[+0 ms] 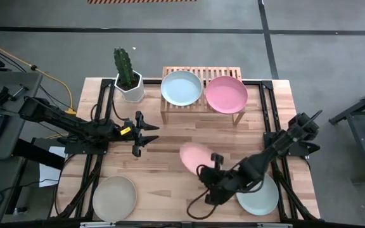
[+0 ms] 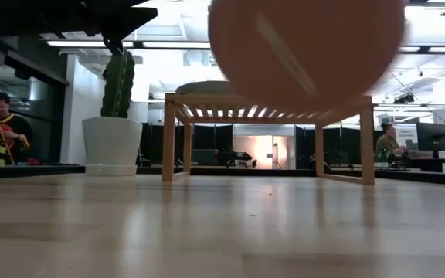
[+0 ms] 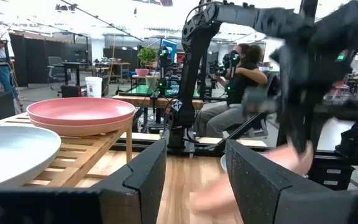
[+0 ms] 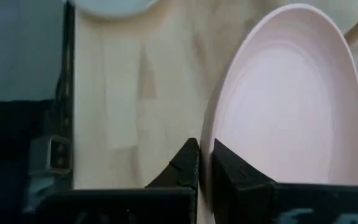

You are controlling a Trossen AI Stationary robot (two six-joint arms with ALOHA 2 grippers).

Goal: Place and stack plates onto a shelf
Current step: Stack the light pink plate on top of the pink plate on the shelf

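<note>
A pale blue plate (image 1: pixel 181 87) and a pink plate (image 1: pixel 226 94) lie side by side on the slatted top of the light wood shelf (image 1: pixel 201 110). My right gripper (image 1: pixel 215 161) is shut on a second pink plate (image 1: pixel 194 157) in front of the shelf, near the table's middle. That plate fills the top of the low view (image 2: pixel 307 46), above the table. A beige plate (image 1: pixel 114 197) lies flat at the near left, and a pale green plate (image 1: pixel 260 196) at the near right, partly under my right arm. My left gripper (image 1: pixel 152 134) hovers open, left of centre. My right gripper pinches the pink plate by its rim (image 4: pixel 207 163) between its two fingers, one on the inner face and one on the underside. The fingers come at it from the table's near right side. The plate is lifted clear of the table and tilted.
A white pot with a cactus (image 1: pixel 128 79) stands at the shelf's left end. Black rails (image 1: pixel 268 120) run along the table's left and right sides. Bare wood lies between the shelf and the near plates. People sit and stand in the room beyond.
</note>
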